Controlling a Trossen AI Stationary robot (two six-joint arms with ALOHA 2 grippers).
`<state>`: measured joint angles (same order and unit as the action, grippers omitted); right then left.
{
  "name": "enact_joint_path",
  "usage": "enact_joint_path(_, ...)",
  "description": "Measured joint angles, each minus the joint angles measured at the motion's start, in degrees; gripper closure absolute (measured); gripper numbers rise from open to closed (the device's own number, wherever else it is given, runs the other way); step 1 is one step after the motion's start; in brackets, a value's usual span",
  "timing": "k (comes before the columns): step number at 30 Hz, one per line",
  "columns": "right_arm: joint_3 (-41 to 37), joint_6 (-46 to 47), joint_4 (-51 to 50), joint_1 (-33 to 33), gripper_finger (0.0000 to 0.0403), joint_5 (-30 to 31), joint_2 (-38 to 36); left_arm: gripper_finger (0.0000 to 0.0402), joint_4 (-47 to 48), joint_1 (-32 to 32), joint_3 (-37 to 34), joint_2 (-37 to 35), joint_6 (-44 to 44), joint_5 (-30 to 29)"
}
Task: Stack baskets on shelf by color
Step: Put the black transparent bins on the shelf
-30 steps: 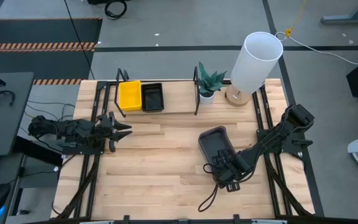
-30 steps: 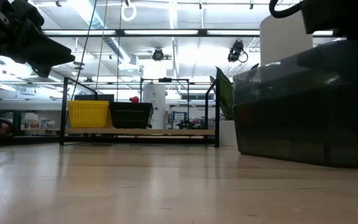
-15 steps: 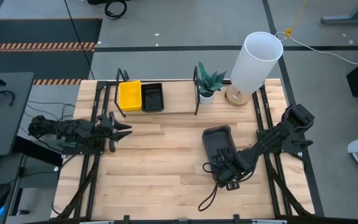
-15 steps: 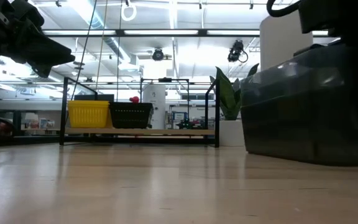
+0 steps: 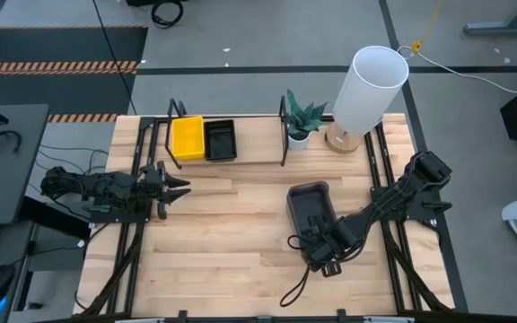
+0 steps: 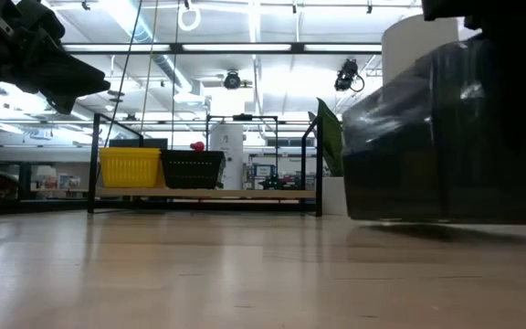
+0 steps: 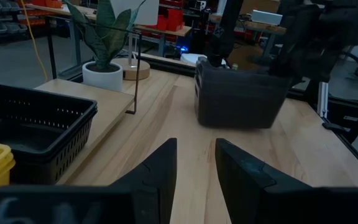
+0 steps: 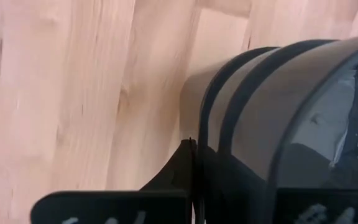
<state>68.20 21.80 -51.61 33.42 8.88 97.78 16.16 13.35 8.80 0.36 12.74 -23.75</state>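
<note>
The light-wood table (image 5: pixel 240 233) was the largest thing, and at its far side stood the shelf (image 5: pixel 249 151), a long pale board with thin black rails. A white cylinder lamp shade (image 5: pixel 368 88) stood at the far right corner, with a small potted plant (image 5: pixel 301 118) just beside it. On the right half of the table, the dark grey basket (image 5: pixel 310 208) was in the right gripper (image 5: pixel 317 240), whose fingers were clenched on its near rim; in the low view its bottom seemed slightly tilted and lifted above the wood. On the left part of the shelf a yellow basket (image 5: pixel 187 137) and a black basket (image 5: pixel 220 140) sat touching side by side. The left gripper (image 5: pixel 173 187) hung at the left edge of the table, well apart from every basket, its fingers (image 7: pixel 160 168) partly apart and grasping nothing.
</note>
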Motion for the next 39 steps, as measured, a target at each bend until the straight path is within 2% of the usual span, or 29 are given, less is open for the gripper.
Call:
enact_joint_path(13, 4.3, -6.5, 4.7, -3.8, 0.039, 2.4, -0.2, 0.0285, 0.0, 0.0, 0.0, 0.0, 0.0, 0.0)
enact_joint_path(22, 9.2, -12.1, 4.2, -6.8, 0.039, 8.2, 1.4, 0.0285, 0.0, 0.0, 0.0, 0.0, 0.0, 0.0)
enact_joint_path(30, 22.2, -22.2, 0.1, -11.2, 0.039, 7.9, 11.5, 0.0285, 0.0, 0.0, 0.0, 0.0, 0.0, 0.0)
enact_joint_path(39, 38.3, -23.5, -11.2, -17.3, 0.0389, 8.2, 20.6, 0.0285, 0.0, 0.0, 0.0, 0.0, 0.0, 0.0)
